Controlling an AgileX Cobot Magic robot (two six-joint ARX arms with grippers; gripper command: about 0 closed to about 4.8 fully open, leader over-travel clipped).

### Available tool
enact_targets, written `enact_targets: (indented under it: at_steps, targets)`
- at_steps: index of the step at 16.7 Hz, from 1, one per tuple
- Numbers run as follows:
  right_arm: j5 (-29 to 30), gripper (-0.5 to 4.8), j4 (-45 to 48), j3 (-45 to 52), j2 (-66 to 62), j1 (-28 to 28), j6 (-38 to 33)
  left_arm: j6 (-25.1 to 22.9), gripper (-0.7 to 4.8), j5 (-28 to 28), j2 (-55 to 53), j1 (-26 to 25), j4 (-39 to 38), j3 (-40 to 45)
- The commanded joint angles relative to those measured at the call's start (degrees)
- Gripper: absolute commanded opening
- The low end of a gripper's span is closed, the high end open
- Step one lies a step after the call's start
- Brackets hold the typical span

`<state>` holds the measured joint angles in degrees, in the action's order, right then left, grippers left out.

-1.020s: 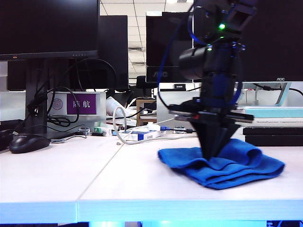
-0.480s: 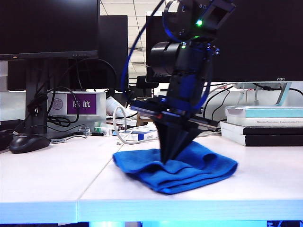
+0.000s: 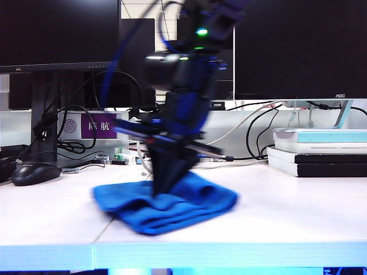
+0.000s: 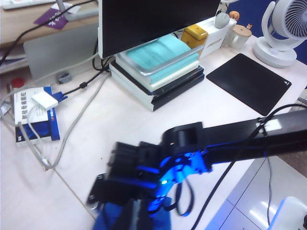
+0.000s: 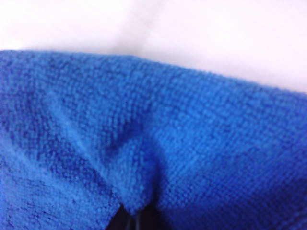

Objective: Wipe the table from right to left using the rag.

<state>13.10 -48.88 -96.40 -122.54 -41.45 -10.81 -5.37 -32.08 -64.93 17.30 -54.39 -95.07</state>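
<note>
The right claw [image 3: 163, 192] was pressed together, pinching the blue rag [image 3: 166, 203] against the white desk [image 3: 275, 223] across the panel seam [image 3: 106, 229], left of the stacked books [image 3: 318, 152]. The left claw was not visible. Risk: the rag's leading fold could catch on the seam and bunch up or slip free.

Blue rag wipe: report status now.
Right hand shut on folded blue microfibre rag, pressed to white matte table. Left hand unseen. Black computer mouse ahead at left.
</note>
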Motion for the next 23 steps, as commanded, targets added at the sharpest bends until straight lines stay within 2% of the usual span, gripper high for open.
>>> enact_targets:
  at_steps: [1,6,9,12,16,19,23]
  targets:
    - [-0.5,-0.06,-1.8,-6.6,-4.0,-1.9,0.4,-0.2,-0.05,-0.3,0.3,-0.1,-0.9,-0.3]
    - [-4.5,-0.06,-7.8,-18.7,-10.9,-5.0,4.2,-0.2,-0.05,-0.3,0.4,-0.1,-0.9,-0.3]
    - [-7.5,-0.06,-7.8,-21.6,-13.2,-6.9,5.1,-0.2,-0.05,-0.3,0.4,-0.1,-1.4,-0.3]
    - [-7.2,-0.06,-7.9,-22.4,-14.3,-8.0,5.1,-0.2,-0.05,-0.3,0.4,-0.1,-1.4,-0.3]
    - [-6.3,-0.06,-8.5,-29.1,-17.6,-9.4,5.2,-0.2,-0.05,-0.3,0.4,-0.1,-1.4,-0.3]
    - [-5.3,-0.06,-6.2,-29.5,-18.0,-10.1,5.1,-0.2,-0.05,-0.3,0.4,-0.1,-1.7,-0.3]
    - [-5.3,-0.06,-6.5,-34.9,-21.6,-12.4,5.0,-0.2,-0.05,-0.3,0.4,-0.1,-1.8,-0.3]
